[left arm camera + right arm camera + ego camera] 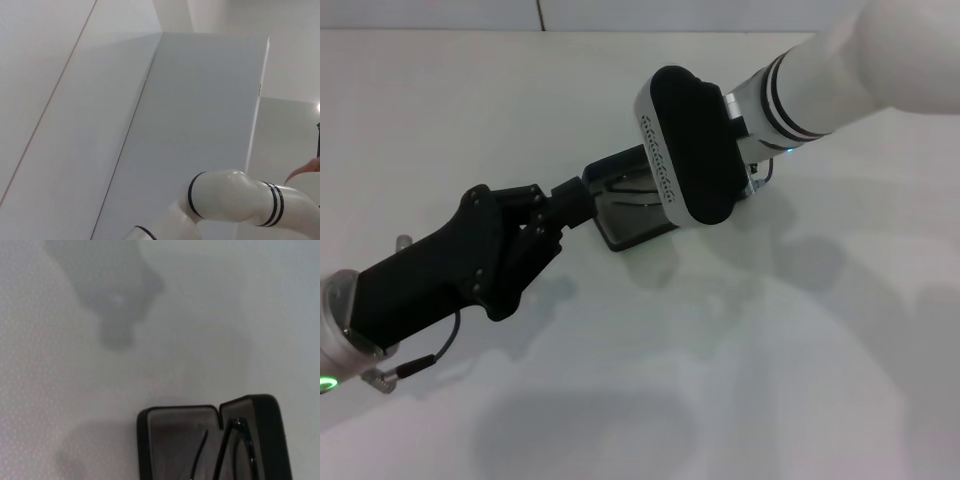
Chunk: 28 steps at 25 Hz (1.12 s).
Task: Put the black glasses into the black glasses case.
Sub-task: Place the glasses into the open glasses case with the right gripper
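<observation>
The black glasses case [632, 232] is held open above the middle of the white table, its grey lining [172, 435] showing in the right wrist view. The black glasses [628, 190] lie inside it, with the thin frame and temple arms [226, 445] resting across the lining. My left gripper [572, 202] reaches in from the lower left, its fingers closed on the case's near-left rim. My right arm comes in from the upper right, and its wrist housing [688, 145] hangs directly over the case, covering the far half and the gripper itself.
The white table [740, 380] stretches all around the case, with only shadows on it. A loose cable [415, 362] hangs by my left wrist. The left wrist view shows only wall panels, my white right arm [235, 200] and part of a person's hand at the right edge.
</observation>
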Each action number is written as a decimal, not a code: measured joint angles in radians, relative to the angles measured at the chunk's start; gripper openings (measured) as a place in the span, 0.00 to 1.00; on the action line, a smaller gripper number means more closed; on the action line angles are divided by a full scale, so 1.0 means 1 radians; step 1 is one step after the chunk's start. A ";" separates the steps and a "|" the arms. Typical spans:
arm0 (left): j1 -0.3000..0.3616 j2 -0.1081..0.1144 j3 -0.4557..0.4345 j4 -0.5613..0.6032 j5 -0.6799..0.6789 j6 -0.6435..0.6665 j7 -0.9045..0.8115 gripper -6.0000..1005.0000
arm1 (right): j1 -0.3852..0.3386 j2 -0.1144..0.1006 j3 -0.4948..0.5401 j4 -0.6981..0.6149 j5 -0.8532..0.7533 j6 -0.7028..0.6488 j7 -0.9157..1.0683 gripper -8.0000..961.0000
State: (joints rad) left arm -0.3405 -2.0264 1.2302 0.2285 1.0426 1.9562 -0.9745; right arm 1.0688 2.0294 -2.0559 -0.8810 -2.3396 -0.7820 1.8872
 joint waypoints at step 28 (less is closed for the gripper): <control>0.007 0.000 0.007 0.000 0.004 0.002 -0.001 0.05 | -0.204 0.000 0.060 -0.267 -0.131 -0.100 0.151 0.17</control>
State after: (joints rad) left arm -0.3333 -2.0263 1.2372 0.2286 1.0462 1.9586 -0.9750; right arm 0.8651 2.0294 -1.9957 -1.1481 -2.4710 -0.8823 2.0379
